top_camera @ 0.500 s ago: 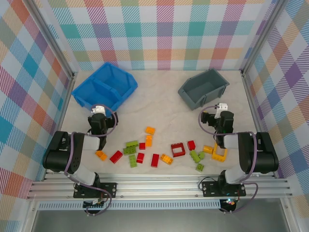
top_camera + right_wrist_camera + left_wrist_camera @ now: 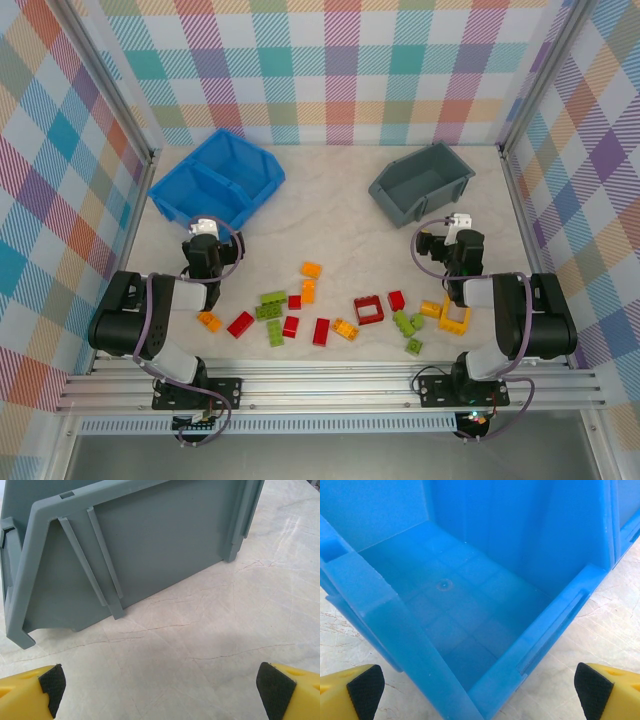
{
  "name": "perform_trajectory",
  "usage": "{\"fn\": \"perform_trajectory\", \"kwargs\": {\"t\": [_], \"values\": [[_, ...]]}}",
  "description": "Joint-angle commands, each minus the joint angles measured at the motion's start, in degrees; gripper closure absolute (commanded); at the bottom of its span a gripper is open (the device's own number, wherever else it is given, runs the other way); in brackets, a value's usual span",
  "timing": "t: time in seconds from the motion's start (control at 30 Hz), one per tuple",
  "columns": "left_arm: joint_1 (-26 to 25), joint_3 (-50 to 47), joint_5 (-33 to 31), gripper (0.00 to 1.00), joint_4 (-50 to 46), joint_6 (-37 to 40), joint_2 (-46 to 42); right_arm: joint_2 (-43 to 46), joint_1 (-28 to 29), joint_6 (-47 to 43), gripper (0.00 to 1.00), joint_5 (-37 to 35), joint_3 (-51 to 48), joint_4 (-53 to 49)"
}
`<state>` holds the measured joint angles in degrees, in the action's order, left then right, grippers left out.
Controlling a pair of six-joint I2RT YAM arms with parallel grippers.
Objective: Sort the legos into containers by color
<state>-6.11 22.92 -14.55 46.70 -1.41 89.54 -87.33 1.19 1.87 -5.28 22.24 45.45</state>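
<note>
Nearest you, between the two arm bases, the legos lie in a loose band across the marbled table, every one of them on its surface. At the left end of the band you have an orange brick with a red brick just beside it. Next comes a cluster of lime green bricks with small red ones close against it. Two more orange bricks sit a little farther out, near the middle. Right of centre you see the hollow red frame, a few green bricks, and the hollow yellow frame just beside your right arm.

Beyond the band, your left end effector hangs released and empty. In the left wrist view its black pads sit far apart at the bottom corners, and you look past them onto the bare floor of one compartment of the blue bin.

Your right end effector is likewise spread wide and holds nothing. The right wrist view faces the ribbed outer wall of the grey bin, near ahead on the table.

Farthest from you, the blue bin stands at back left and the grey bin at back right, well apart.
</note>
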Motion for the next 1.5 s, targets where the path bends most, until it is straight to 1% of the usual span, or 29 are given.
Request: {"fn": "perform_trajectory", "kwargs": {"t": [0.0, 0.2, 0.23, 0.27, 0.3, 0.33, 0.37, 0.4, 0.47, 0.57, 0.63, 0.67, 0.7, 0.73, 0.77, 0.8, 0.83, 0.9, 0.93, 1.03, 1.17, 1.27, 1.37, 1.47], "values": [[1.1, -0.2, 0.5, 0.0, 1.7, 0.9, -0.1, -0.1, -0.1, 0.0, 0.0, 1.0, 1.0, 1.8], [1.1, -0.4, 0.4, 0.0, 2.3, 0.8, -0.3, -0.1, -0.2, 0.0, 0.0, 1.1, 1.0, 1.8], [1.1, -0.2, 0.5, 0.0, 1.2, 0.8, -1.4, 0.0, -0.2, 0.0, 0.0, 1.2, 0.9, 1.8], [1.1, 0.7, 1.3, 0.0, -3.2, 1.2, -4.3, 0.2, -0.3, 0.0, 0.0, 1.3, 0.7, 2.5], [0.9, 2.3, 1.4, 0.0, -8.7, 1.4, -7.8, 2.2, -0.4, 0.3, 0.0, 1.1, 1.5, -1.2], [0.6, 3.5, 1.0, 0.0, -12.8, 1.6, -10.8, 4.9, -0.4, 0.4, 0.0, 0.7, 3.6, -7.2], [0.1, 4.3, 0.1, 0.0, -15.4, 1.4, -14.7, 8.0, -0.4, 1.1, 0.0, -0.4, 7.2, -17.0], [-0.3, 4.8, -0.6, 0.0, -17.6, 1.1, -18.8, 11.0, -0.4, 1.5, 0.0, -0.9, 10.6, -23.6], [-1.9, 7.7, -2.8, 0.0, -24.3, 0.8, -25.9, 16.8, -0.3, 3.0, 0.0, -1.5, 15.2, -32.2], [-4.3, 16.8, -7.5, 0.0, -36.9, -0.5, -34.0, 25.5, 0.0, 7.6, 0.0, -2.1, 22.5, -42.8], [-5.1, 25.2, -12.7, 0.0, -47.7, -5.2, -35.8, 28.9, 0.1, 13.4, 0.0, -1.8, 28.8, -50.9], [-5.1, 31.1, -15.9, 0.0, -56.5, -11.7, -34.6, 29.0, 0.0, 19.6, 0.0, -2.7, 33.2, -57.3], [-4.6, 38.5, -16.8, 0.0, -70.8, -20.7, -32.4, 28.1, 0.0, 26.9, 0.0, -2.8, 38.0, -65.6], [-4.0, 43.8, -16.3, 0.0, -80.6, -24.7, -29.9, 27.0, 0.0, 31.9, 0.0, -2.6, 41.9, -73.9], [-3.3, 46.8, -15.5, 0.0, -86.2, -28.4, -27.2, 25.6, 0.0, 35.9, 0.0, -1.2, 44.6, -79.2], [-0.7, 49.2, -8.5, 0.0, -87.9, -27.9, -24.4, 24.1, -0.3, 35.4, 0.0, 1.7, 46.7, -81.5], [2.2, 52.2, -2.7, 0.0, -91.4, -29.2, -21.3, 22.2, -0.3, 34.4, 0.03, 3.7, 49.5, -85.2], [5.8, 57.3, 2.3, 0.0, -98.9, -32.5, -14.9, 18.7, -0.2, 34.6, 0.12, 5.2, 54.3, -91.0], [7.0, 59.0, 4.9, 0.0, -101.0, -32.6, -12.0, 17.5, -0.2, 35.2, 0.14, 6.1, 55.3, -92.9], [9.2, 60.8, 6.9, 0.0, -103.7, -32.5, -6.2, 14.1, -0.3, 36.2, 0.15, 9.5, 56.2, -94.1], [12.4, 61.1, 9.8, 0.0, -102.1, -32.4, -1.6, 8.8, -0.2, 36.6, 0.16, 12.2, 58.0, -95.1], [13.9, 62.4, 10.0, 0.0, -101.3, -32.2, 2.5, 7.3, -0.2, 36.9, 0.17, 13.8, 57.5, -93.4], [15.0, 63.5, 11.2, 0.07, -100.0, -32.0, 6.9, 6.1, -0.2, 36.9, 0.16, 14.4, 57.5, -92.7], [14.9, 64.9, 10.5, 0.11, -100.0, -31.6, 11.1, 5.0, -0.2, 36.9, 0.17, 14.5, 57.9, -92.8]]}}
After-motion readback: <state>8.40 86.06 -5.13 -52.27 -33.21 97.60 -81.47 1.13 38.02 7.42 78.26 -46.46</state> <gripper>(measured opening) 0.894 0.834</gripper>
